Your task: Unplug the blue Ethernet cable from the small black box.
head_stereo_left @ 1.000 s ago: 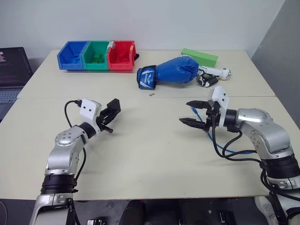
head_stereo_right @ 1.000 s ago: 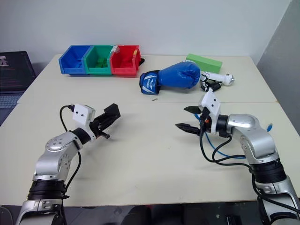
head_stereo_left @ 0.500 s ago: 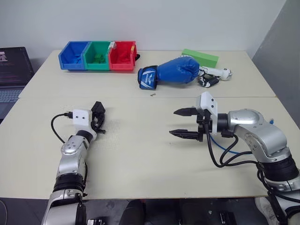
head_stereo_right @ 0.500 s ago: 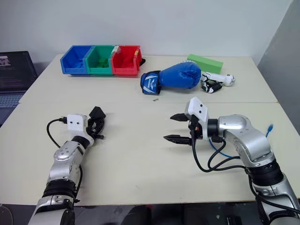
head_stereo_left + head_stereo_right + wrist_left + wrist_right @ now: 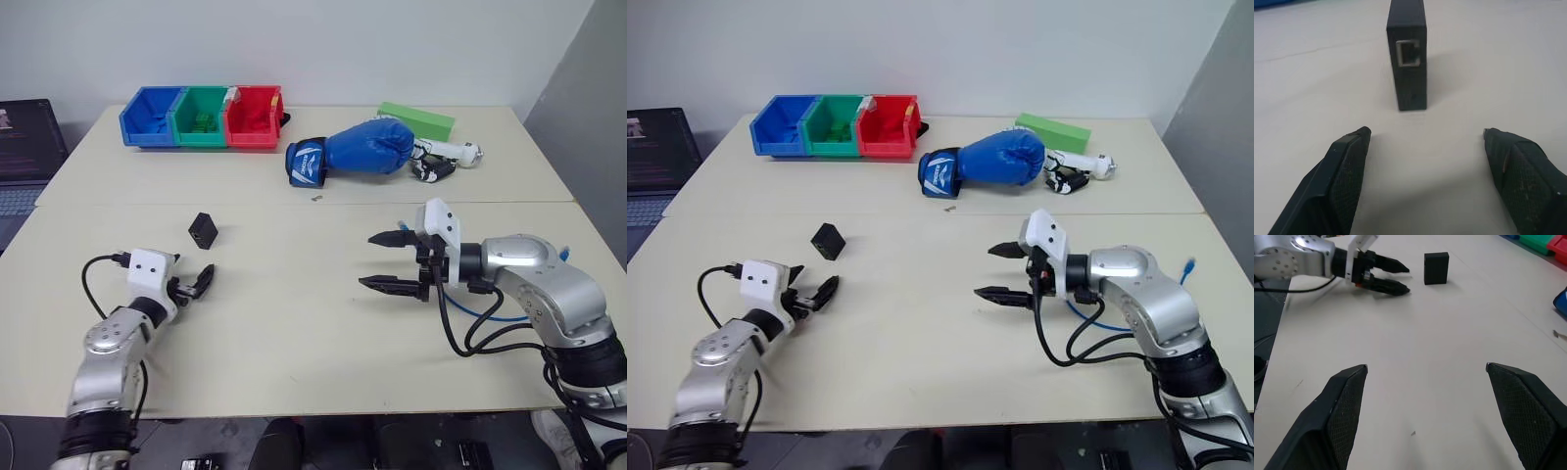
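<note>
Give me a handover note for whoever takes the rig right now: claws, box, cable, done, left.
Left claw: open, holding nothing, low over the table just short of the small black box.
Right claw: open, holding nothing, above mid-table.
Box: standing alone on the table, its port vacant and facing the left claw.
Blue Ethernet cable: on the table behind the right arm, plug end free.
Done: cable is out of the box.
Left: nothing on the unplugging that I can see; just retract both arms.

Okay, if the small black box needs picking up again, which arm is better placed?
Probably the left. The left gripper, jaws open, faces the small matte black plastic box standing free on the table; the right gripper hangs farther off across the table.
</note>
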Available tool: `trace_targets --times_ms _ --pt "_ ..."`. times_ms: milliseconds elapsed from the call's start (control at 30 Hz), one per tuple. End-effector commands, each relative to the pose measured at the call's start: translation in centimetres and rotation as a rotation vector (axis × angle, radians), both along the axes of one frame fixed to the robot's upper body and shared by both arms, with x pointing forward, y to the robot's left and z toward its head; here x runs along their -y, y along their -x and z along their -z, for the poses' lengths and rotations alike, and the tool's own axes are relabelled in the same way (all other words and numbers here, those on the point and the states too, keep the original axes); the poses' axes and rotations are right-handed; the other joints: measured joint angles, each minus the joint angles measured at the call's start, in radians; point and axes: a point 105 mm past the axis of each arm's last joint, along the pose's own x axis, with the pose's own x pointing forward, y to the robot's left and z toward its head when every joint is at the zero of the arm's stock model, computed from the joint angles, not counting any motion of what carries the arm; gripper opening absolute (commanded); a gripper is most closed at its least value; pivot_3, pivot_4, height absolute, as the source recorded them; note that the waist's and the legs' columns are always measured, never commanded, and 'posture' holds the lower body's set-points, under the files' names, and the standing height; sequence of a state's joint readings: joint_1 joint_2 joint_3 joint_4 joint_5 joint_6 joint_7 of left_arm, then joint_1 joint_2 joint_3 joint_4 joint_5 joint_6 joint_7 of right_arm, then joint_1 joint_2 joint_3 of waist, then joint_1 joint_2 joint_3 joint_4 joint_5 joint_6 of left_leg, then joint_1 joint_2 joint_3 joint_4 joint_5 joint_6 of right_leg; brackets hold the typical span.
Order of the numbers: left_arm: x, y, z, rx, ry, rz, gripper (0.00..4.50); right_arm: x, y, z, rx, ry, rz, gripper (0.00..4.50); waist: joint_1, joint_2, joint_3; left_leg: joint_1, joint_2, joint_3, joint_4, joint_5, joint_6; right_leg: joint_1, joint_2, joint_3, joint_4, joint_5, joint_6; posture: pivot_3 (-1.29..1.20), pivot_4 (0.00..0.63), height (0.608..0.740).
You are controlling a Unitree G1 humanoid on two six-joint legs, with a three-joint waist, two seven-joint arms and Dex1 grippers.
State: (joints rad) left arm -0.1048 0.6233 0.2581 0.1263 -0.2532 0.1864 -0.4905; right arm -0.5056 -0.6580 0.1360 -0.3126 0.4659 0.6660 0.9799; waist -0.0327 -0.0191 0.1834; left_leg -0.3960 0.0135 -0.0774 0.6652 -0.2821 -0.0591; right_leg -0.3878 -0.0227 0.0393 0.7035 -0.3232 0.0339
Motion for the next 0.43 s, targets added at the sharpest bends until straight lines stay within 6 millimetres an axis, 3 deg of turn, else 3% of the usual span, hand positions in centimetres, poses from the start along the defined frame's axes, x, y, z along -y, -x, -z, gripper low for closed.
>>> trace_targets --times_ms 33,200,433 --pt "-1.2 0.7 -4.0 0.03 -0.09 0.058 3.88 2.1 0.0 -1.2 0.04 -0.01 0.051 4.11 0.003 0.0 0.0 0.0 0.0 0.0 0.0 0.0 0.0 0.001 0.0 0.0 0.0 0.0 0.0 0.0 0.15 0.74" --pt "-1.6 1.7 -6.6 -0.004 -0.135 0.15 3.88 5.6 -1.3 -2.1 0.077 -0.011 0.185 4.11 0.003 0.0 0.0 0.0 -0.002 0.002 0.0 0.0 0.0 0.001 0.001 -0.001 -0.001 0.0 0.0 0.0 0.15 0.74" --pt "-1.9 1.7 -7.9 -0.009 -0.112 0.162 3.88 7.7 -1.5 -2.3 0.079 -0.012 0.242 4.11 0.001 0.0 0.0 0.0 0.0 0.002 -0.001 0.0 0.0 0.0 0.001 -0.001 -0.001 0.0 0.0 0.0 0.15 0.74"
